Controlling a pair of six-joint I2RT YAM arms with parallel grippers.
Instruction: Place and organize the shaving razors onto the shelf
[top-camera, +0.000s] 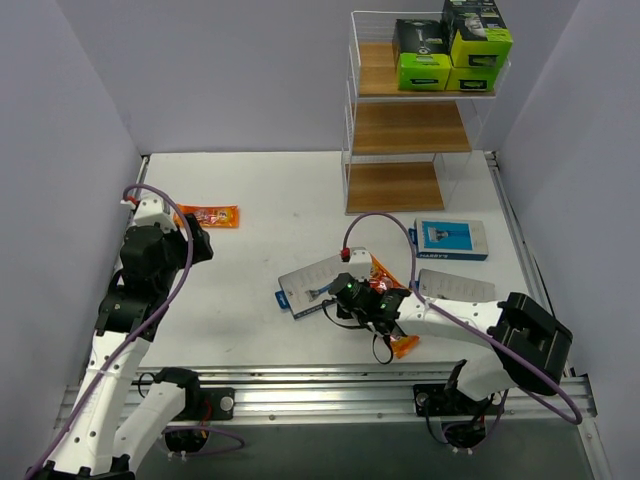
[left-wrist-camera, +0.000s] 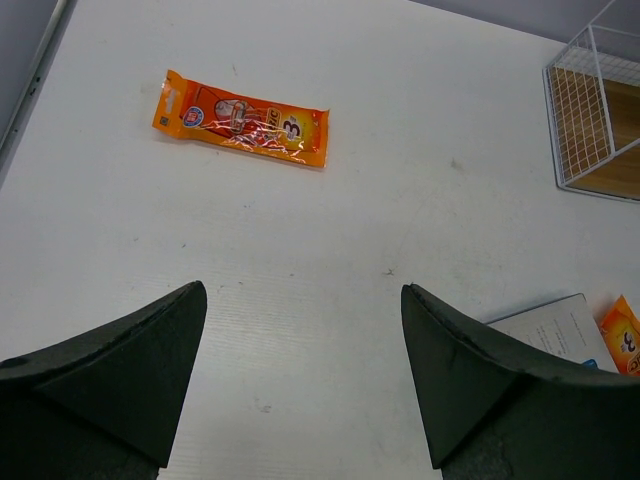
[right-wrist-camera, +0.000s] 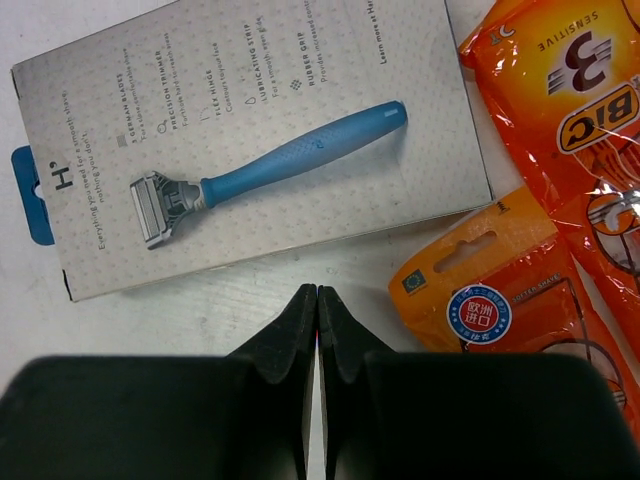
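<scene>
Lime-green and black boxes (top-camera: 422, 55) already stand on the top board of the shelf (top-camera: 405, 130), in the upper right of the overhead frame. The two boards below them show only bare wood, so I judge the task less than half done. Every flat pack is on the white table (top-camera: 260, 190). One orange packet (top-camera: 207, 215) lies alone left of centre, and a blue card (top-camera: 450, 238) lies right of centre, just below the shelf. A grey card (top-camera: 312, 288) printed with a blue razor lies at the middle, a second pale card (top-camera: 455, 288) sits partly under the right arm, and two more orange packets (right-wrist-camera: 500, 310) cluster just beside the grey card. The right gripper (right-wrist-camera: 318, 295) hangs low over the table between the grey card and those packets, its fingers pressed flat together with nothing between them. The left gripper (left-wrist-camera: 302, 290) is spread wide and carries nothing, with the lone orange packet ahead of it in the upper left of its wrist view. What remains, as I read it, is lifting all six flat packs onto the shelf and ordering them there.
</scene>
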